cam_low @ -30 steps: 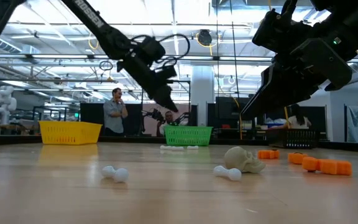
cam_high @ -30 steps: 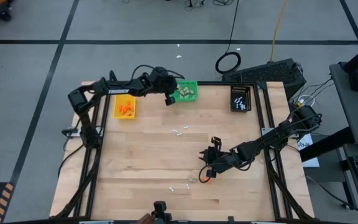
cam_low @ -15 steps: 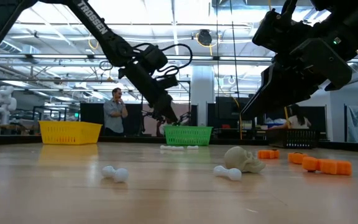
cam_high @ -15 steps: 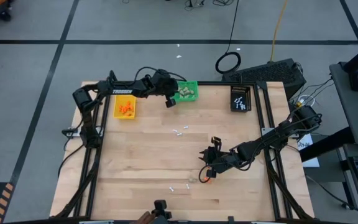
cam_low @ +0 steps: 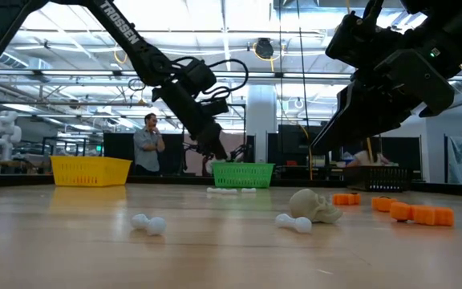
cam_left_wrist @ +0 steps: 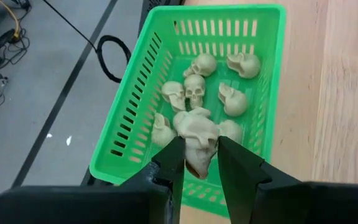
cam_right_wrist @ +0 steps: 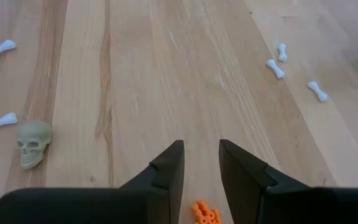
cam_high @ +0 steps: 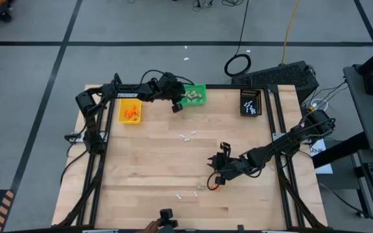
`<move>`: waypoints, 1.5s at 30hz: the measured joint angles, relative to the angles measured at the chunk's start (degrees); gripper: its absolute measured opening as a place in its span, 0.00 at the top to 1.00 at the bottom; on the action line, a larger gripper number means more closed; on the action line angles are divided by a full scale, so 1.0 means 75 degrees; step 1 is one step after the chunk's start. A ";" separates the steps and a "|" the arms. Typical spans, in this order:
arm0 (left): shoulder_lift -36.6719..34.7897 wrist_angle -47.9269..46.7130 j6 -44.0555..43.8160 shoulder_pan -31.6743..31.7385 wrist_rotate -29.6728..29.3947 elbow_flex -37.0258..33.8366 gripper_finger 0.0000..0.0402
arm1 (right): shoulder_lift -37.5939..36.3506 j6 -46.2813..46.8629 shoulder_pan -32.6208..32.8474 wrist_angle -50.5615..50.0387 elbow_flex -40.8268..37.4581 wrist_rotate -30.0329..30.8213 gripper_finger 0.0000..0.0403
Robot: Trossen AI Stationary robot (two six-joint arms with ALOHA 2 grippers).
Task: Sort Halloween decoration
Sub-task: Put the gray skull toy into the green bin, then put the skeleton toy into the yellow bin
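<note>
Left tool [cam_left_wrist: 199, 163]: hung over the green bin [cam_left_wrist: 270, 81], a beige skull [cam_left_wrist: 197, 134] between its narrowly parted fingers; grip or release unclear.
Right tool [cam_right_wrist: 199, 165]: empty, slightly parted, above the orange piece [cam_right_wrist: 205, 212].
Bin contents: skulls, the left wrist view and the high view showed them.
Counter [cam_high: 147, 162]: loose skull [cam_right_wrist: 32, 142], white bones [cam_right_wrist: 276, 68] lay scattered.

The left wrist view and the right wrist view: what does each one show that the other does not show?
Only the left wrist view shows the green bin with skulls inside, and the left gripper with a skull between its fingers. Only the right wrist view shows white bones, one loose skull, orange bits, and the open, empty right gripper. Both show the wooden table.
</note>
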 joint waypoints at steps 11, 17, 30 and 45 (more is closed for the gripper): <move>-0.0275 -0.0128 -0.0403 -0.0044 -0.0444 -0.0009 0.58 | 0.0000 -0.0006 -0.0001 0.0000 -0.0001 -0.0003 0.79; -0.1532 -0.1374 -0.0354 -0.0482 -0.0437 -0.0009 0.52 | 0.0000 -0.0048 -0.0003 -0.0003 -0.0001 -0.0003 0.79; -0.4290 -0.4327 -0.0925 -0.3375 -0.0408 -0.0145 0.52 | 0.0000 0.0184 0.0000 -0.0020 0.0000 -0.0107 0.79; -0.6399 -0.4477 -0.3725 -0.6967 -0.3020 -0.2216 0.52 | -0.0268 0.0128 -0.0242 -0.1124 0.0002 -0.1751 0.78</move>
